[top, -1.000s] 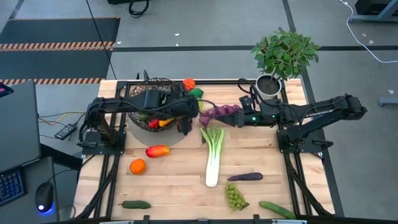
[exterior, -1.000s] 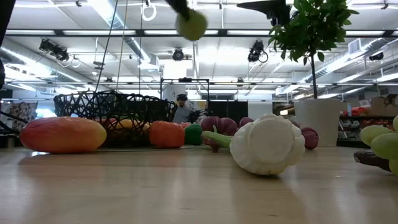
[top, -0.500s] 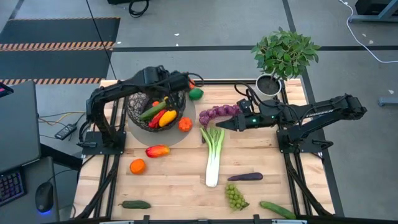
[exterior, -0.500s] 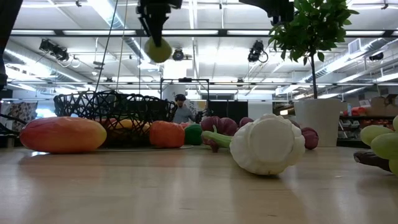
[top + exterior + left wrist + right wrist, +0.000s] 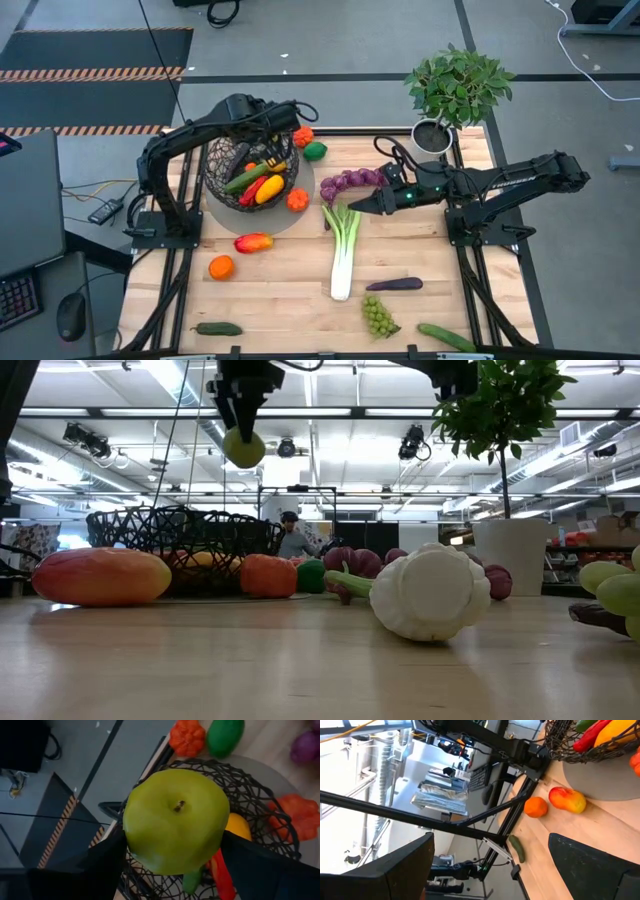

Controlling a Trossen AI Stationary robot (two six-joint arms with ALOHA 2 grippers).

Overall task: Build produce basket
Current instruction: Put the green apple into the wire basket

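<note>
Gripping a round, shiny green apple [image 5: 176, 821] with the left gripper [image 5: 243, 432], high above the dark wire basket [image 5: 252, 175]; right gripper [image 5: 352, 207] fingers wide apart.

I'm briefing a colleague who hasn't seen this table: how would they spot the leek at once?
Start from the wire basket at the table's far left, then look toward the table's middle. The leek lies flat there, green leaves beside the purple onions. It is the longest piece, the only white-and-green stalk.

L arm's fingers [image 5: 243, 422] carried green apple [image 5: 243, 447] over basket [image 5: 252, 172].
</note>
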